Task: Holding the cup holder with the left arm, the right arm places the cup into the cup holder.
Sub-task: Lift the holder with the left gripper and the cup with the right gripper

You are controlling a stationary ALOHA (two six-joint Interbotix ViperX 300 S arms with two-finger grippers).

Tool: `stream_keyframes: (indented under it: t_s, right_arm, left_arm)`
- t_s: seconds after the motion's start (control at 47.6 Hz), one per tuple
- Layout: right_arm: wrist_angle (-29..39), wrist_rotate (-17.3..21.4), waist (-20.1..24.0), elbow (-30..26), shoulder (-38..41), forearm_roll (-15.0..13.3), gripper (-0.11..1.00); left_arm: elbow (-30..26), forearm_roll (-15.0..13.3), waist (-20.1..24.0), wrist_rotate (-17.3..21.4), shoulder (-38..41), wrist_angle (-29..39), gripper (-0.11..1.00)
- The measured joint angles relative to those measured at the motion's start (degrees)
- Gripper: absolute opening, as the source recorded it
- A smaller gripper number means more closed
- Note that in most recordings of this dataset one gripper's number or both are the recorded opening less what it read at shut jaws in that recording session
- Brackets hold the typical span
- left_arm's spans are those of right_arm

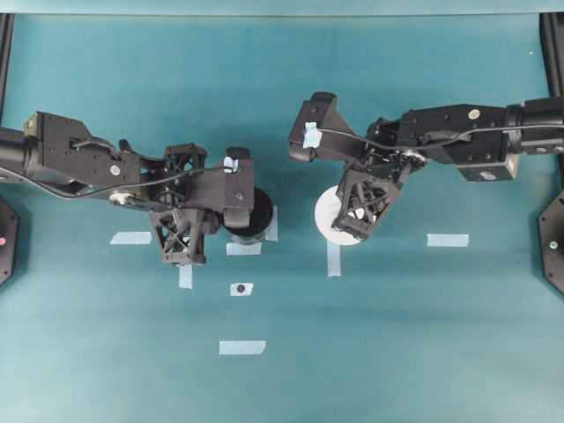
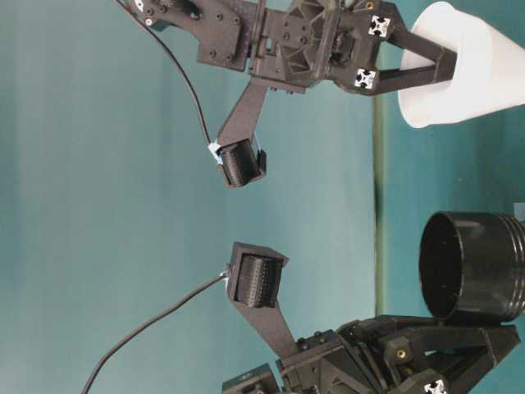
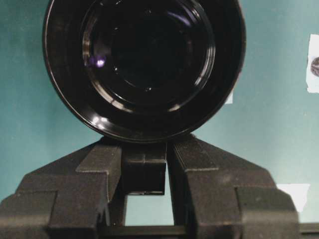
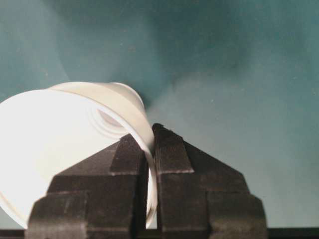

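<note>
right gripper (image 4: 149,164): pinched shut on the wall of the cup (image 4: 65,144), mouth tilted toward it
left gripper (image 3: 145,169): narrow, clamping the cup holder (image 3: 144,64) by its handle
holder from cup: well apart, toward the left arm (image 1: 79,159)
holder axis: upright, mouth open upward
nearer arm: the right arm (image 1: 458,137) carries the cup across

- in the overhead view the left gripper (image 1: 231,210) covers most of the cup holder (image 1: 253,217), and its handle is hidden.
- the right gripper (image 1: 363,214) hides part of the cup (image 1: 328,214).
- the cup's near rim runs off the right wrist view's left and bottom edges.
- a small dark mark on a tape patch (image 1: 241,288) is too small to identify.
</note>
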Motion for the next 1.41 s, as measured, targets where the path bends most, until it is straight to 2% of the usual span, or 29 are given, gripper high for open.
stream_keyframes:
  t_s: [0.231, 0.547, 0.82, 1.408]
  right_arm:
    - [0.1, 0.0, 0.0, 0.0, -0.7, 0.7, 0.05]
    - [0.2, 1.1, -0.1, 0.0, -4.2, 1.1, 0.05]
    - [2.1, 2.7, -0.1, -0.2, -8.9, 1.2, 0.04]
    - [4.3, 3.3, 1.8, -3.8, -15.6, 1.2, 0.04]
  left_arm:
    - [1.1, 0.0, -0.1, -0.9, -0.9, -2.7, 0.25]
    - [4.3, 0.0, -0.1, -4.4, -3.9, -9.1, 0.25]
    - [4.6, 0.0, -1.0, -4.5, -4.9, -10.8, 0.25]
    - [-0.5, 0.0, -2.7, -4.2, -2.8, -12.1, 0.25]
